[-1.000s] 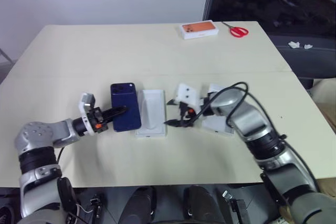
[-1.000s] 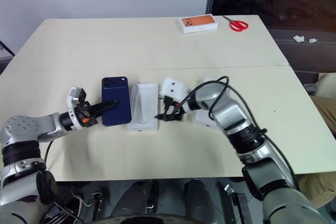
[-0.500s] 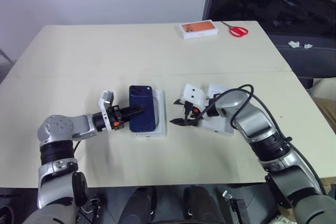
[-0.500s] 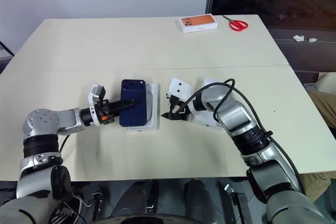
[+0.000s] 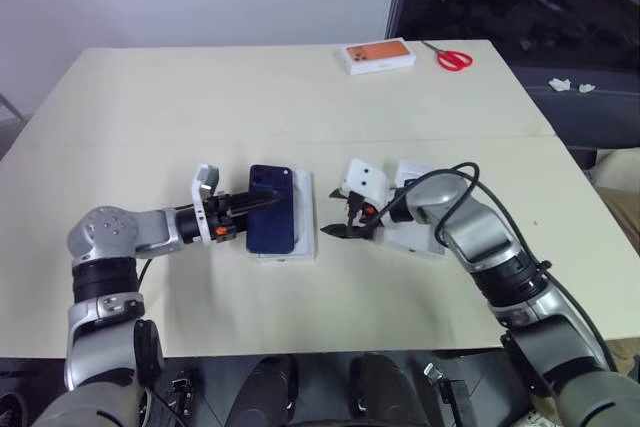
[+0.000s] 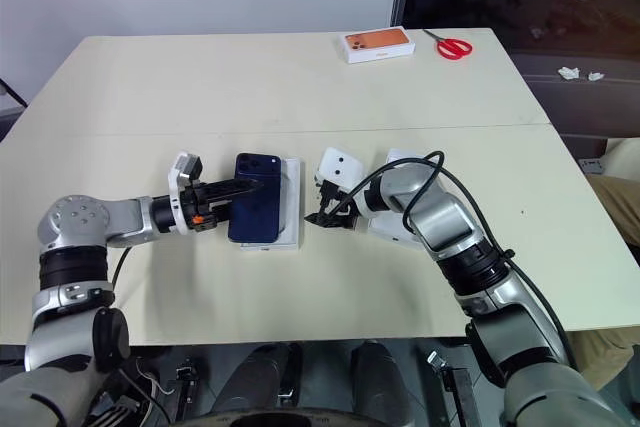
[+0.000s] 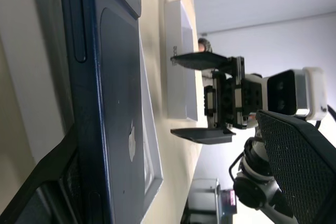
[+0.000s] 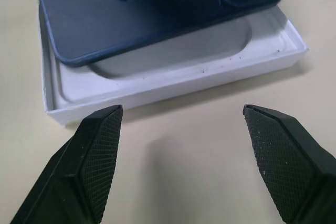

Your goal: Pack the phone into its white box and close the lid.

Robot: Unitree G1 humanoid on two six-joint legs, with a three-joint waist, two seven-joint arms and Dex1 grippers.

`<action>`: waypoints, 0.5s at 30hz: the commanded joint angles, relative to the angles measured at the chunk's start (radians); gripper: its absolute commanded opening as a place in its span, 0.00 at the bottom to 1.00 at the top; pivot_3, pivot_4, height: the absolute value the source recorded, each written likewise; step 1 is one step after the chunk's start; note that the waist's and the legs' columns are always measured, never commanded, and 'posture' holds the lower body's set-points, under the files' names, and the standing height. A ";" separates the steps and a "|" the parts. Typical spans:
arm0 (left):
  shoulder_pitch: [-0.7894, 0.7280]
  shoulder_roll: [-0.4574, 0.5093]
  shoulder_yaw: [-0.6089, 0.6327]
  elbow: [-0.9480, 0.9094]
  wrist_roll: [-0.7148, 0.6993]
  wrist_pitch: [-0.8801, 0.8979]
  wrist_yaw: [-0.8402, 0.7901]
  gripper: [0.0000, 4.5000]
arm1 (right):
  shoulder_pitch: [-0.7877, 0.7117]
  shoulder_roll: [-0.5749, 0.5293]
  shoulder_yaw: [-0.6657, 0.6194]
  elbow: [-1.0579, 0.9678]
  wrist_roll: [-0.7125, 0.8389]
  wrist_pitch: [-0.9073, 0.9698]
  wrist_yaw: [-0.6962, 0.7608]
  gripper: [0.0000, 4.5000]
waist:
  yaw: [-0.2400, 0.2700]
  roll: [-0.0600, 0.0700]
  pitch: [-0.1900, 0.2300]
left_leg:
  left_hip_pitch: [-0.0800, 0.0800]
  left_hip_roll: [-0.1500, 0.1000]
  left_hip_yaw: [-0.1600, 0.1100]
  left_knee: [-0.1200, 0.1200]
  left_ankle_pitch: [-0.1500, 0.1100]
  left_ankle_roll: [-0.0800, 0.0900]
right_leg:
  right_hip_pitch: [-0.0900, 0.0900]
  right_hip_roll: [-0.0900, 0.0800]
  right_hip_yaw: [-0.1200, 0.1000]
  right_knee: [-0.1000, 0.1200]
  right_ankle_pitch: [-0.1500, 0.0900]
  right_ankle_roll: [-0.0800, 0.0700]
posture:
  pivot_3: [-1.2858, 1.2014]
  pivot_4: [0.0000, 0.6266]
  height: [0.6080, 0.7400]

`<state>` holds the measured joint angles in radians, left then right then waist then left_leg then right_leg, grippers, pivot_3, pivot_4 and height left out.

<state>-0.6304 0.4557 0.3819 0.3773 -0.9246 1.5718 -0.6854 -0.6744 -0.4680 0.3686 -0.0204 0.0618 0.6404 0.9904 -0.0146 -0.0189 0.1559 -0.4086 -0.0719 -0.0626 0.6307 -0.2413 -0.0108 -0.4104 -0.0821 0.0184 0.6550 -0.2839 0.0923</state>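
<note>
With the slim glossy navy-blue phone (image 5: 272, 210) lying skewed half over the shallow white cardboard tray's (image 5: 304, 215) rim, left pincer (image 5: 262, 201) fingers spread around it, right pincer (image 5: 342, 228) open beside, it may slide off unseated.

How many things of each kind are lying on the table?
Slim navy-blue phone: 1
White cardboard boxes and lids: 3, a tray, a lid, an orange-printed box
Red-handled scissors: 1
Total: 5
</note>
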 commanded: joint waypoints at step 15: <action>-0.060 0.035 0.005 -0.032 -0.177 0.043 0.261 0.99 | -0.022 0.025 0.005 0.002 0.003 -0.022 -0.019 0.86 | 0.000 0.000 0.000 | 0.000 0.000 0.000 0.000 0.001 -0.001 | 0.000 0.000 0.000 0.000 0.000 0.000 | 0.52 0.24 1.00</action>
<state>-0.6753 0.4747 0.3697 0.3768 -1.0568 1.6072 -0.4417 -0.6772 -0.4499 0.3787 -0.0101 0.0608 0.6329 0.9750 -0.0149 -0.0191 0.1561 -0.4087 -0.0719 -0.0626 0.6309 -0.2404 -0.0123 -0.4106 -0.0821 0.0186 0.6552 -0.2839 0.0924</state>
